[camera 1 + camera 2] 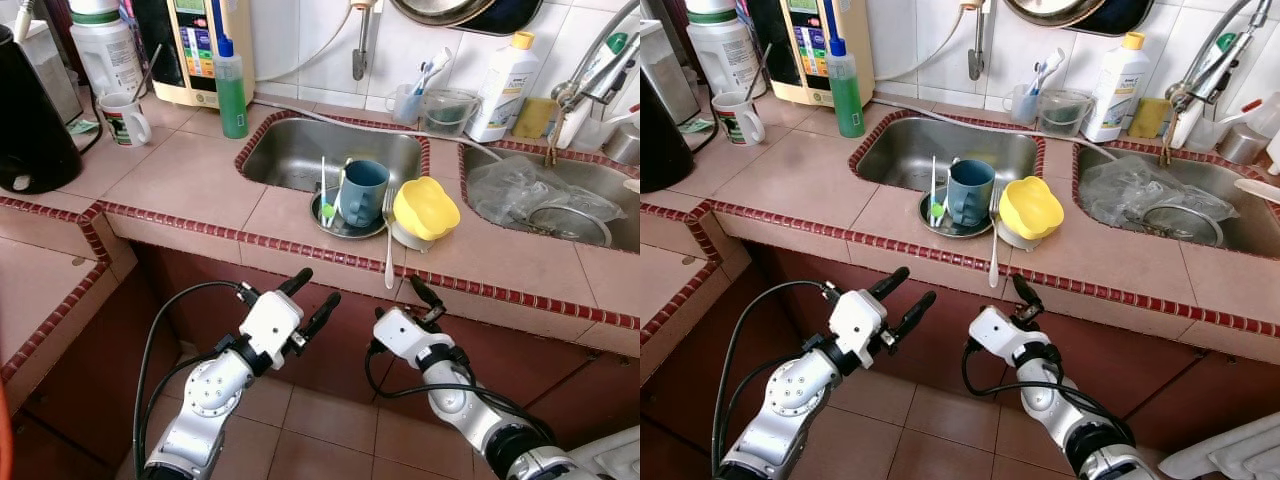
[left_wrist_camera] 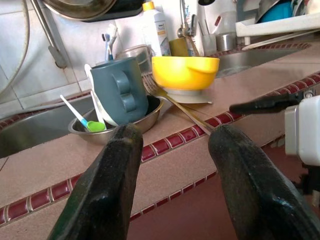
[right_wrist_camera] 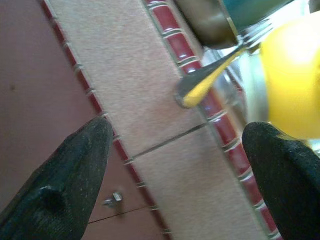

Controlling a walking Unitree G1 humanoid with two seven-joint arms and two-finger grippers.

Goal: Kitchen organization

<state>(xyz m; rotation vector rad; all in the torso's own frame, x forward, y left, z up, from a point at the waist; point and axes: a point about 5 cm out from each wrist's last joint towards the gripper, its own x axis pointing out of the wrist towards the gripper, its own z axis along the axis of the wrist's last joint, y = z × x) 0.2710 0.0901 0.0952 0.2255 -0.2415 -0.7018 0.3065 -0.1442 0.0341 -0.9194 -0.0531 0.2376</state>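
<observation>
landmark: i'm using the counter lip point(image 1: 300, 250), the red tile strip along the front, for all places here.
dish pile: sitting just behind the lip, in front of the left sink. blue mug point(image 1: 362, 192) is standing in a metal plate point(image 1: 352, 228) with a green spoon point(image 1: 326, 210), a yellow bowl point(image 1: 426, 208) is touching the plate's side, and a fork point(image 1: 388, 240) is lying with its handle reaching out to the lip.
left gripper point(image 1: 308, 297): i'm holding it a little above and in front of the lip, fingers spread wide, nothing in them, aimed up at the mug.
right gripper point(image 1: 424, 296): just under the lip, right below the fork handle, fingers gaping wide and empty.
step in hand: i'm guessing it's reaching for the pile, fork first since it's nearest.
doing it well: i'm thinking lift the right gripper clear over the lip before going forward, then pinch the fork handle from above where it's overhanging, not at the tines wedged by the bowl.
edges: the lip is the thing to clip on the way up. the sink point(image 1: 330, 150) is dropping off right behind the plate.
open room: bare counter left of the pile is looking good for setting stuff down.
</observation>
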